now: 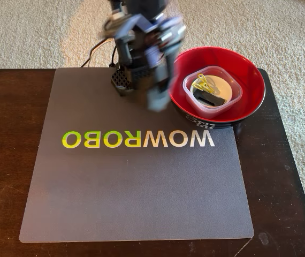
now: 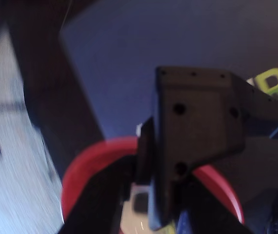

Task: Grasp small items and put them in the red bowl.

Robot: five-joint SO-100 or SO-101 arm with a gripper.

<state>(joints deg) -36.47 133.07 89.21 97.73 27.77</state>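
The red bowl [image 1: 249,67] stands at the right edge of the mat. Inside it lies a clear square container [image 1: 234,81] that holds a small white dish [image 1: 225,89], a yellow clip [image 1: 200,83] and a black plastic part [image 1: 212,99]. In the fixed view my gripper [image 1: 157,100] is blurred by motion and hangs just left of the bowl, over the mat's top edge. In the wrist view the gripper [image 2: 144,204] fills the middle and covers most of the red bowl [image 2: 80,165] below it. I cannot make out how the jaws stand.
A grey mat [image 1: 136,187] with WOWROBO lettering [image 1: 139,139] covers the dark wooden table [image 1: 8,160]. Beige carpet [image 1: 29,32] surrounds the table. The arm's wires [image 1: 96,53] trail off at the back.
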